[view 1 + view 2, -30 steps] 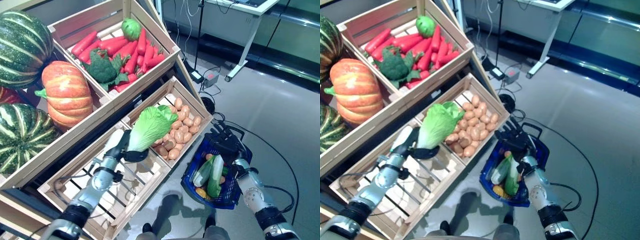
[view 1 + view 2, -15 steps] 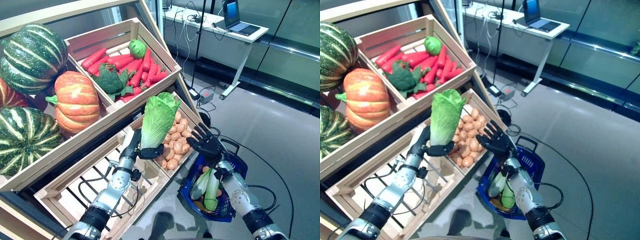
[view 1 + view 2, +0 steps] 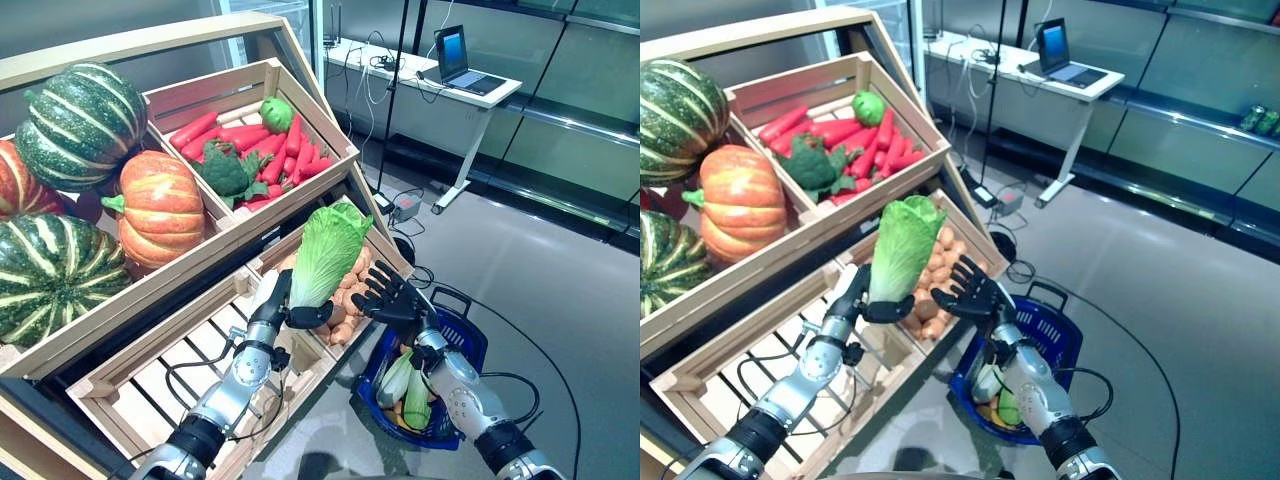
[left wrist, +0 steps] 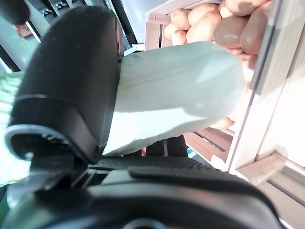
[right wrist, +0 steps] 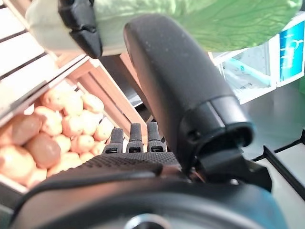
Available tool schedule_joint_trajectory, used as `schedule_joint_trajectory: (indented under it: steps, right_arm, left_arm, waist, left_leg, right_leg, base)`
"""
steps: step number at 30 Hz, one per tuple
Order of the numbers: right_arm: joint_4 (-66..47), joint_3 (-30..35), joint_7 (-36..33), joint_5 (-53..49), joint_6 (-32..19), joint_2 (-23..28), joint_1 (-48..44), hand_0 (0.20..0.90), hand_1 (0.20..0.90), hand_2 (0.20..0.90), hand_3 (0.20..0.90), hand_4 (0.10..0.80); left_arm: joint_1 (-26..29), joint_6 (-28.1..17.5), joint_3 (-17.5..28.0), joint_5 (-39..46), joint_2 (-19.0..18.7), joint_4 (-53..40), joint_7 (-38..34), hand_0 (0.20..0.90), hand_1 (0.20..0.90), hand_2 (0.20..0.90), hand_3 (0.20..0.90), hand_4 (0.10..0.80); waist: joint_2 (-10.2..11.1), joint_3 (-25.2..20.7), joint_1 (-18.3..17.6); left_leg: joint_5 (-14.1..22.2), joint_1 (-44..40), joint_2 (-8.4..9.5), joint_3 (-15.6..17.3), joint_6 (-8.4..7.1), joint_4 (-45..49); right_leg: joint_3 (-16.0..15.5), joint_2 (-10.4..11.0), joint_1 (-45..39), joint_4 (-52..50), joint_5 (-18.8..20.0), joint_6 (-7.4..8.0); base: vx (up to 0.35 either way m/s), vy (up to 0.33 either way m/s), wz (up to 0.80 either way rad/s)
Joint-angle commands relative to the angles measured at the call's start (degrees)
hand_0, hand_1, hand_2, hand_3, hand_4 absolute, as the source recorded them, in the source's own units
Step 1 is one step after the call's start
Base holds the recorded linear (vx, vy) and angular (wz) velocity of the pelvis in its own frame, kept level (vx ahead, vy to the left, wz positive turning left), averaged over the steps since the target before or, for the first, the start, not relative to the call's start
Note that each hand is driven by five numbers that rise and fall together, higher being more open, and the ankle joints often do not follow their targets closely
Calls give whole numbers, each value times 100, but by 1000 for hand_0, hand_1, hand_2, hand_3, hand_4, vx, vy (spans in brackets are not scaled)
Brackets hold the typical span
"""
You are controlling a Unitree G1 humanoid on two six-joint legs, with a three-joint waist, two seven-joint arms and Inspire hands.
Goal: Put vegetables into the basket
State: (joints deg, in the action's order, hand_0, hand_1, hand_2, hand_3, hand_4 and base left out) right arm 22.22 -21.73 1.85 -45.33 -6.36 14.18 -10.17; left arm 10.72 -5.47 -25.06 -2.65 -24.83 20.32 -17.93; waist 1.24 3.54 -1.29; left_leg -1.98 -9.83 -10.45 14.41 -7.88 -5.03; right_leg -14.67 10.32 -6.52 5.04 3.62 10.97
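My left hand (image 3: pixel 284 309) is shut on a green leafy cabbage (image 3: pixel 325 253) and holds it upright by its pale base above the front edge of the potato crate (image 3: pixel 375 232). The pale base shows in the left wrist view (image 4: pixel 181 95). My right hand (image 3: pixel 389 299) is open with fingers spread, just right of the cabbage's base and above the blue basket (image 3: pixel 463 335) on the floor. The basket holds pale green and white vegetables (image 3: pixel 410 385) and something orange. In the right wrist view the cabbage (image 5: pixel 228 19) lies just past my thumb.
The wooden vegetable stand (image 3: pixel 150 300) rises on the left, with a slatted crate (image 3: pixel 150 370) under my left arm. A white desk with a laptop (image 3: pixel 455 80) stands behind on the grey floor. Open floor lies right of the basket.
The camera has tilted up. My left hand has carried the cabbage a little right toward the basket, and my right hand has come closer to the cabbage's base.
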Motion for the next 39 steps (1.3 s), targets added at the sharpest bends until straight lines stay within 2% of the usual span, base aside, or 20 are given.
schedule_joint_trajectory:
  steps: [1, 11, 24, 29, 30, 39]
  right_arm:
    - [-448, 52, -86, -41, -505, -289, -954, 900, 900, 900, 900, 800]
    - [-517, 120, -417, -555, -399, -479, -1238, 900, 900, 900, 900, 800]
    - [-621, 316, -195, -1315, -101, -526, -1491, 900, 900, 900, 900, 800]
    - [-590, 334, 199, -1619, -66, -545, -1557, 900, 900, 900, 900, 800]
    - [-648, 339, 440, -1665, -57, -525, -1550, 900, 900, 900, 900, 800]
    - [-919, 472, 1654, -1777, -99, -240, -1628, 900, 900, 900, 900, 800]
  left_arm:
    - [1022, -557, -146, -235, 98, -214, -411, 300, 300, 300, 300, 400]
    - [1042, -999, -434, -545, 146, -426, -657, 300, 300, 300, 300, 400]
    - [914, -1556, -790, -507, 137, -646, -230, 300, 300, 300, 300, 400]
    - [838, -1492, -929, -273, 146, -598, 35, 300, 300, 300, 300, 400]
    - [779, -1465, -931, -5, 174, -519, 146, 300, 300, 300, 300, 400]
    - [562, -1472, -717, 1102, 246, -56, 1080, 300, 300, 300, 300, 400]
  waist:
    - [-117, -291, 53]
    - [-56, -294, 116]
    - [-8, -300, 163]
    - [-15, -304, 180]
    - [-12, -310, 179]
    - [-3, -305, 195]
  left_leg:
    - [222, 268, 244, -74, 218, 3]
    - [264, 183, 230, -69, 218, 3]
    - [285, 154, 195, -46, 200, 3]
    - [292, 157, 198, -67, 202, 3]
    - [294, 157, 197, -63, 202, 3]
    - [275, 189, 156, -70, 190, 3]
  right_leg:
    - [-32, -47, -37, -56, -113, -89]
    - [-56, -55, -118, -62, -136, -99]
    - [-75, -47, -147, -65, -143, -92]
    - [-79, -42, -152, -67, -142, -83]
    - [-74, -40, -153, -65, -144, -81]
    - [-74, -30, -114, -92, -153, -75]
  base:
    - [0, 0, 0]
    - [0, 0, 0]
    - [0, 0, 0]
    - [6, -2, 0]
    - [0, 0, 0]
    - [0, -2, 0]
